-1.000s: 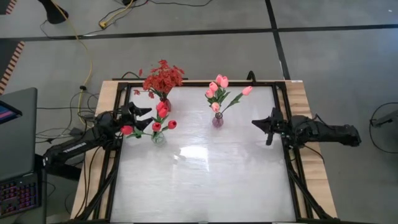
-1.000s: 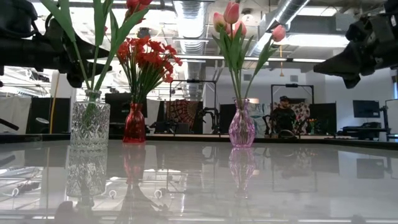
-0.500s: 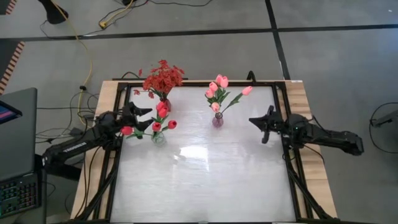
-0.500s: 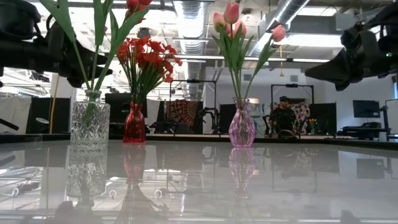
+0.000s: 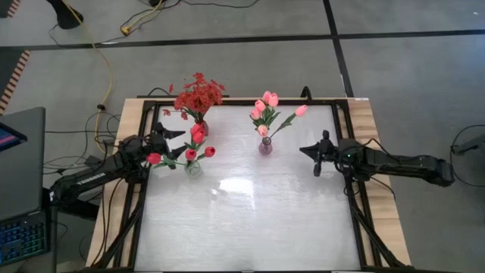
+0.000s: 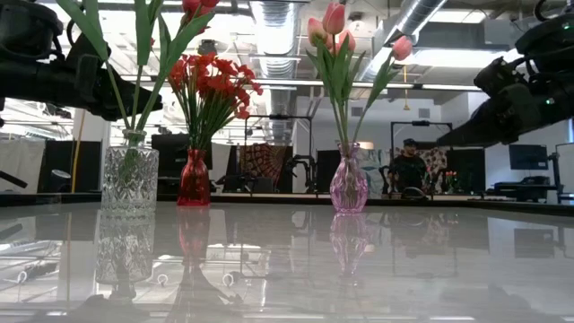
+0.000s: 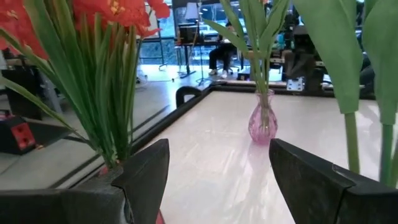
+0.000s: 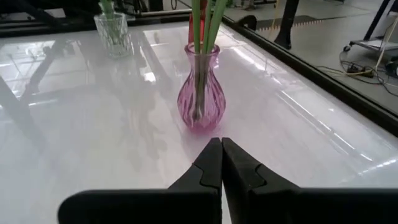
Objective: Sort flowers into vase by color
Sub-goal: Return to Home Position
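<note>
Left end effector (image 5: 177,145) part open beside red tulips (image 5: 198,138); retreat could snag leaves, tipping clear vase (image 6: 130,179). Right end effector (image 8: 221,155) closed, empty.

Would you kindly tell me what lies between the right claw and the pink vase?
Nothing but bare tabletop: the right wrist view shows a clear stretch from the shut right claw to the pink vase.

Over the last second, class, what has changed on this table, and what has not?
The right gripper, shut and empty, slid inward toward the pink vase as its arm stretched out. The left gripper, open, stayed by the clear vase. Vases and flowers kept their places.
</note>
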